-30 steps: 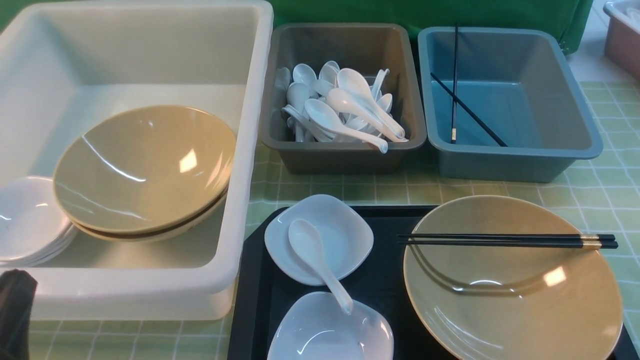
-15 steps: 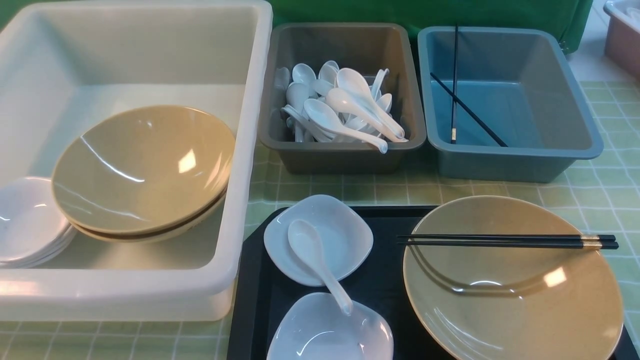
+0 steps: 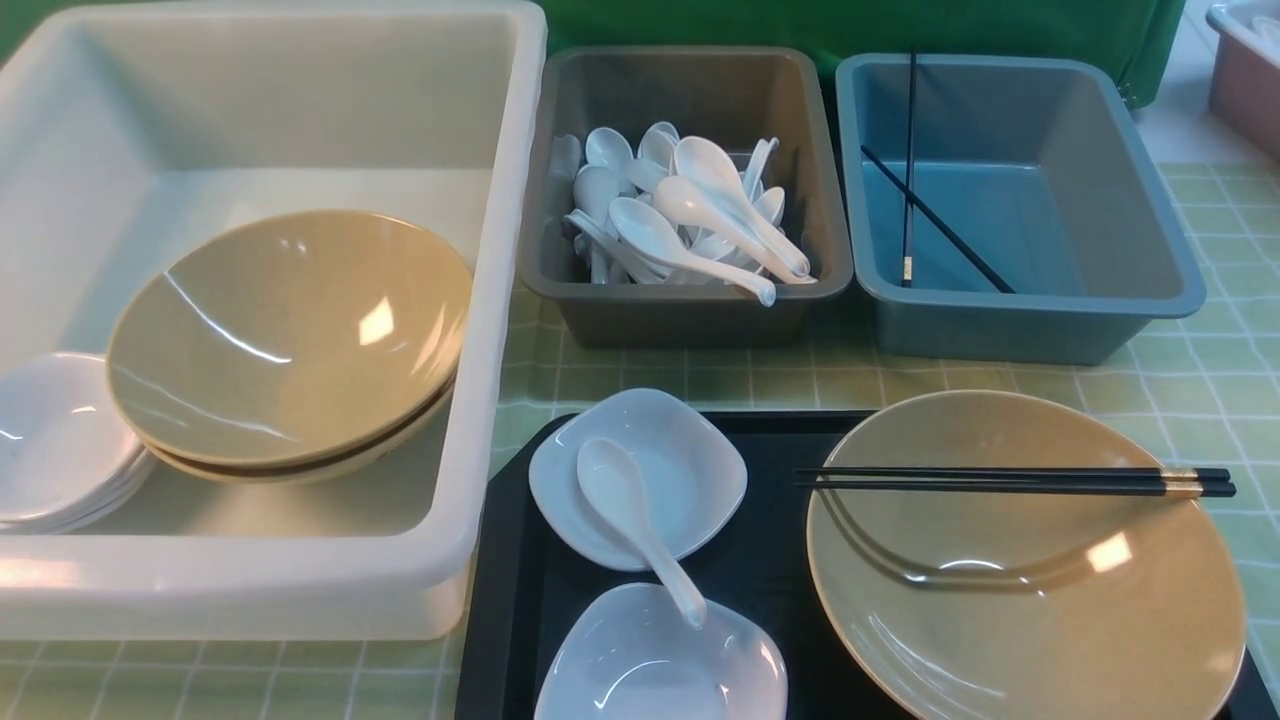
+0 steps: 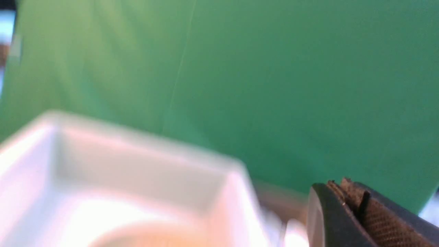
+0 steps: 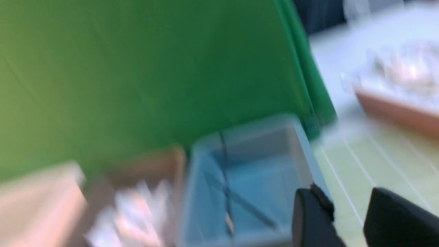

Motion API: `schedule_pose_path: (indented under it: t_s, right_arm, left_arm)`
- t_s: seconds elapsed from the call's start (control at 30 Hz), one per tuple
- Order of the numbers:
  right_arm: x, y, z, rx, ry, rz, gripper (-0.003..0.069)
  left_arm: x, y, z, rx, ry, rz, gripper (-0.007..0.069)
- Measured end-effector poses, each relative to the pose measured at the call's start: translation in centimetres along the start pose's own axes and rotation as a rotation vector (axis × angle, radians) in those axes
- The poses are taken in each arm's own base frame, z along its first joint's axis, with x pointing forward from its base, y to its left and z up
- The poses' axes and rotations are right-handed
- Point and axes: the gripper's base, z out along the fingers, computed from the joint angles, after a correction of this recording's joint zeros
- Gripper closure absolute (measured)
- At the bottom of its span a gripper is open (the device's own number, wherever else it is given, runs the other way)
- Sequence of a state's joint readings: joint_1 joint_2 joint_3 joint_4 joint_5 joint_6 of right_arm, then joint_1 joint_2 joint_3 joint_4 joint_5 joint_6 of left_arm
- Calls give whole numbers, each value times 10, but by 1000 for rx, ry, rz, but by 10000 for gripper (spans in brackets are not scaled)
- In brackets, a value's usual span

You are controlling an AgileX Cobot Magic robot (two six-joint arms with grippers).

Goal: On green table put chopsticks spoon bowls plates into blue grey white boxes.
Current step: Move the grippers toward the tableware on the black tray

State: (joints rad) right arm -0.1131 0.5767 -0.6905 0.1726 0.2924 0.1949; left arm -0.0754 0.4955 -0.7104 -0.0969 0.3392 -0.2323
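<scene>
We see chopsticks [image 3: 1015, 482] lying across the bowl [image 3: 1025, 600], lower right of the front view. Our left gripper [image 4: 339, 185] is closed tight and empty. Our right gripper [image 5: 346, 197] has its fingers parted, holding nothing.

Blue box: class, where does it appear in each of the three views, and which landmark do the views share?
Front view: blue box at the right end of the row, beside the grey box, two chopsticks inside.
Left wrist view: not in it.
Right wrist view: blue box blurred, beyond the right fingers, chopsticks crossed inside.
Shared landmark: the green backdrop, in all three.
</scene>
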Motion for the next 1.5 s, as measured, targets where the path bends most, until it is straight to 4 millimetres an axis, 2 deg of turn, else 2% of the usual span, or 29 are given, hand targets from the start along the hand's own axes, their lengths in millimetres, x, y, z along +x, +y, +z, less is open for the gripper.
schedule_pose_path:
  t_s: [0.03, 0.1, 0.13, 0.17, 0.23, 0.43, 0.63, 0.73, 0.83, 0.93, 0.97, 1.03, 1.07, 1.13, 1.27, 1.4, 1.5]
  right_arm:
    - [-1, 1, 1, 0, 4, -9, 421]
    - [-2, 1, 21, 11, 67, -36, 421]
    - [-2, 1, 21, 11, 64, -37, 421]
    - [-2, 1, 28, 12, 73, -40, 421]
    - [0, 1, 37, 14, 104, -43, 421]
    - [17, 8, 56, -19, 256, -63, 421]
    - [43, 29, 72, -126, 442, -200, 421]
    - [61, 49, 79, -219, 643, -372, 421]
    - [68, 68, 88, -293, 822, -524, 421]
    - [66, 83, 102, -378, 921, -699, 416]
    - [68, 82, 103, -377, 935, -701, 416]
    - [66, 89, 116, -489, 978, -919, 397]
    - [67, 92, 123, -537, 986, -1023, 382]
    - [67, 92, 129, -571, 982, -1111, 363]
    - [82, 88, 151, -649, 989, -1337, 249]
    - [95, 86, 163, -737, 1007, -1466, 168]
    - [104, 84, 172, -771, 1018, -1513, 149]
  left_arm:
    - [2, 0, 2, -7, 32, -1, 626]
    - [19, 4, 26, -48, 239, -25, 626]
    - [21, 5, 27, -50, 255, -23, 626]
    - [31, 7, 35, -68, 353, -22, 626]
    - [42, 10, 42, -83, 436, -12, 626]
    - [48, 6, 45, -44, 472, -49, 626]
    - [55, -22, 41, 235, 516, 156, 626]
    - [58, -41, 35, 433, 495, 289, 626]
    - [59, -55, 29, 576, 468, 357, 626]
    - [61, -63, 24, 678, 443, 431, 626]
    - [61, -63, 24, 681, 445, 429, 626]
    - [62, -66, 21, 731, 439, 483, 626]
    - [63, -66, 20, 745, 443, 501, 626]
    - [64, -66, 19, 753, 446, 508, 626]
    - [64, -67, 19, 762, 450, 503, 626]
    - [64, -67, 18, 763, 450, 501, 626]
    - [64, -67, 18, 764, 452, 501, 626]
